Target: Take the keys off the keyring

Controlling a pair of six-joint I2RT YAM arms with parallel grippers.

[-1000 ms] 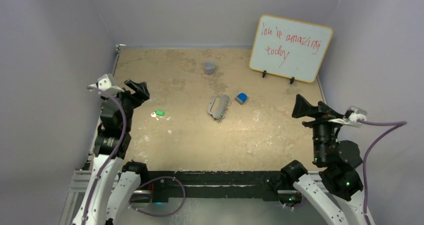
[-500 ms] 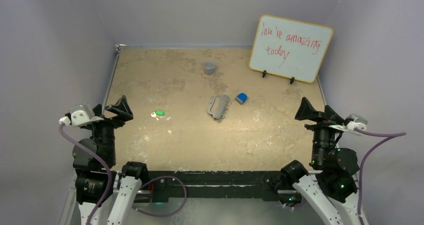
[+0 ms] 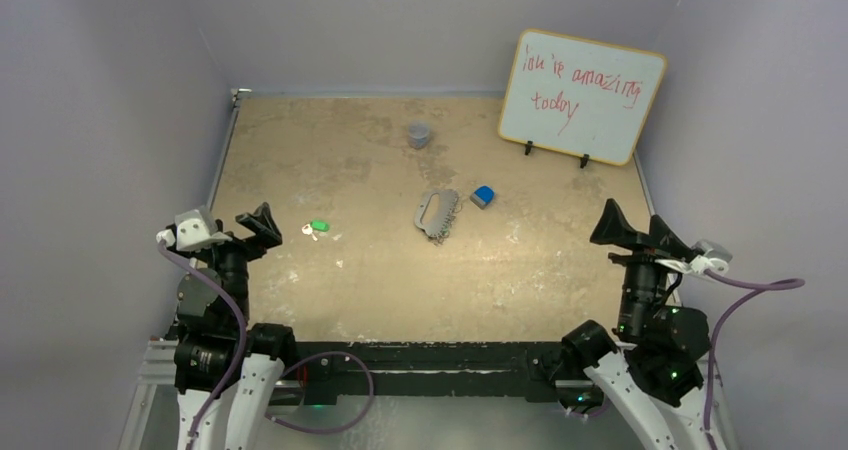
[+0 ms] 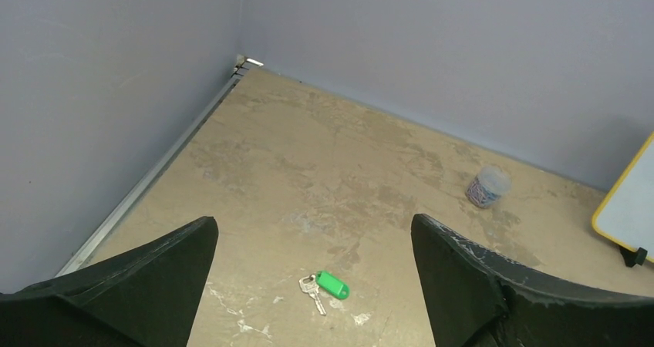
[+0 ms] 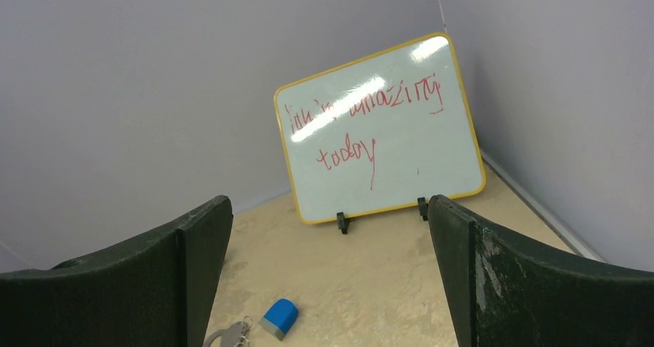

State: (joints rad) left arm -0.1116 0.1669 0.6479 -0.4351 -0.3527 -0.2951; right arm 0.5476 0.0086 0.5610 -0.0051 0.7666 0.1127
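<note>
Left fingers [image 3: 257, 227] and right fingers [image 3: 632, 235] are spread and empty by the desk's [image 3: 350, 160] near corners. One green key [image 3: 318, 228] lies loose at left; the keyring [image 3: 437, 213] sits mid-desk beside a blue block [image 3: 483, 196]. Best pin the keyring with one arm, then slide keys off

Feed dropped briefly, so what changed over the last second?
The left gripper drew back toward its base, jaws open, holding nothing. The right gripper eased back slightly, also open. The loose green-headed silver key, the flat silver-grey D-shaped metal keyring, small blue block and grey cup stayed put.
</note>
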